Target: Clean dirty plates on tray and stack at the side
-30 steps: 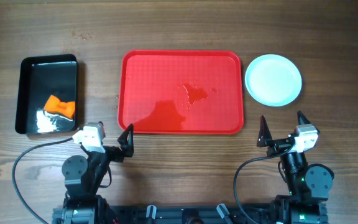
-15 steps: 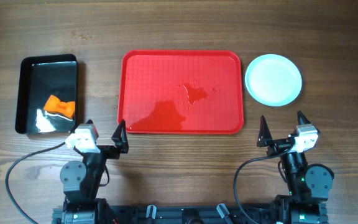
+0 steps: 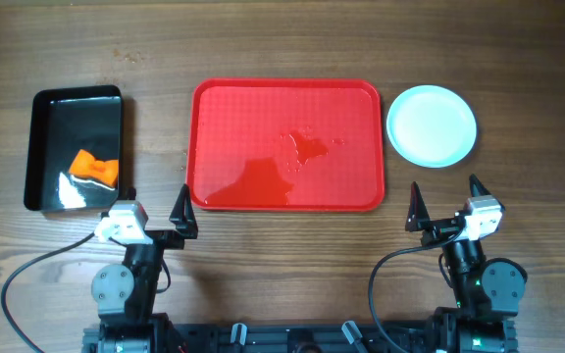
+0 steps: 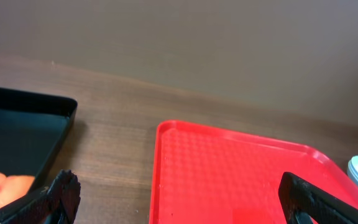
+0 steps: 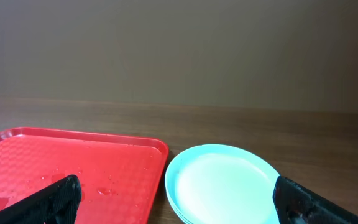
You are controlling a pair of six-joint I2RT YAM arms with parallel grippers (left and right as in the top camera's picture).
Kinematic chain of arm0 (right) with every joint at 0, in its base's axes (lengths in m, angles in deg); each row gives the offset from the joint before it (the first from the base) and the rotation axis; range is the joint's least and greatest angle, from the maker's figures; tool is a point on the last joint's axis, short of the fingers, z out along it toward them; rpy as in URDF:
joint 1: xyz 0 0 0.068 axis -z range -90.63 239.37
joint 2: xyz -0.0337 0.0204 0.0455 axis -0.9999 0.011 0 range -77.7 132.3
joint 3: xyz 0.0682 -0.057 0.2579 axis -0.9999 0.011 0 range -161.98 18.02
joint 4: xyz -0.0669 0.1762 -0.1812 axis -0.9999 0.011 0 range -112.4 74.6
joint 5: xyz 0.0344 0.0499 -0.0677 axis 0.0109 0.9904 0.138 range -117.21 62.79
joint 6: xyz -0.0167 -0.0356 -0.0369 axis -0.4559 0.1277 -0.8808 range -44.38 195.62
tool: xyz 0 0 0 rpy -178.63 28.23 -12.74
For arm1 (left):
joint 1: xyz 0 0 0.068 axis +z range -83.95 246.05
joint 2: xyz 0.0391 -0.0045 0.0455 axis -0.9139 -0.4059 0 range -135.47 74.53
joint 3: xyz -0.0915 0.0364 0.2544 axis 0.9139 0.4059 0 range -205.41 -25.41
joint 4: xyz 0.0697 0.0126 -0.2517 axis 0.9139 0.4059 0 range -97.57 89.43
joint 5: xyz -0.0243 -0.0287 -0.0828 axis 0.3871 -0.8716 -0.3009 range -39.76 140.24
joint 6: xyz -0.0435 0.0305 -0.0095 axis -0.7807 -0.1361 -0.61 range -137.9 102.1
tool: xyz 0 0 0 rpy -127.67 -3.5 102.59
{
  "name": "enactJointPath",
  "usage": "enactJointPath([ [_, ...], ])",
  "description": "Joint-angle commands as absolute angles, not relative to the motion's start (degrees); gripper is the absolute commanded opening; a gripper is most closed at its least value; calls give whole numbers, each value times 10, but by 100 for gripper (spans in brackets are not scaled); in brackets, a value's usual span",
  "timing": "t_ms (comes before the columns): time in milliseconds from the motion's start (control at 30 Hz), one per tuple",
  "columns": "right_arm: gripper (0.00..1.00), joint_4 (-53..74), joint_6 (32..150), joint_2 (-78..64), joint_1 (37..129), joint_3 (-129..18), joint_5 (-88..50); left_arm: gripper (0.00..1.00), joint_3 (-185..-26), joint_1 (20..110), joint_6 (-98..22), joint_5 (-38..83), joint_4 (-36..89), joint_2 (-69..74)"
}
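Observation:
The red tray [image 3: 233, 118] lies mid-table with only a wet patch and droplets [image 3: 307, 147] on it. To its right on the wood, a stack of pale mint plates [image 3: 432, 126] sits clean on top; their layered rims show in the right wrist view [image 5: 225, 183]. My left gripper [image 3: 152, 204] hovers open near the tray's front left corner, its fingers to the left of that corner [image 4: 180, 196], nothing between them. Open and empty too, my right gripper [image 3: 445, 199] hangs in front of the plates, facing them [image 5: 179, 202].
A glossy black bin [image 3: 75, 147] stands at the left, holding an orange object [image 3: 94, 168] and some liquid; its corner shows in the left wrist view [image 4: 17, 130]. Cables trail from both grippers back toward the front edge.
My left arm has swung left and drawn back a little from the tray's front left corner. The right arm, tray and plates have not moved.

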State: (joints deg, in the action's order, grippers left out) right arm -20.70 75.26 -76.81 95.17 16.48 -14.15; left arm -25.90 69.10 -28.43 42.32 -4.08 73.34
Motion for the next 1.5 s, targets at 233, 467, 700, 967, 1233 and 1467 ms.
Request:
enactJointPath([
  [233, 100, -210, 743, -775, 955, 167, -135, 100, -257, 688, -242, 407, -36, 744],
  [467, 100, -210, 743, -775, 955, 167, -135, 100, -257, 688, -177, 410, -36, 744],
  [700, 100, -210, 743, -775, 955, 167, -135, 100, -257, 688, -166, 426, -34, 744],
  [967, 100, -210, 743, -775, 955, 167, -135, 100, -257, 688, -166, 426, -34, 744],
  [1233, 100, -210, 743, -775, 954, 167, -135, 100, -257, 688, -166, 426, -34, 744],
  [1467, 100, -210, 743, -775, 955, 167, -135, 100, -257, 688, -166, 426, -37, 744],
])
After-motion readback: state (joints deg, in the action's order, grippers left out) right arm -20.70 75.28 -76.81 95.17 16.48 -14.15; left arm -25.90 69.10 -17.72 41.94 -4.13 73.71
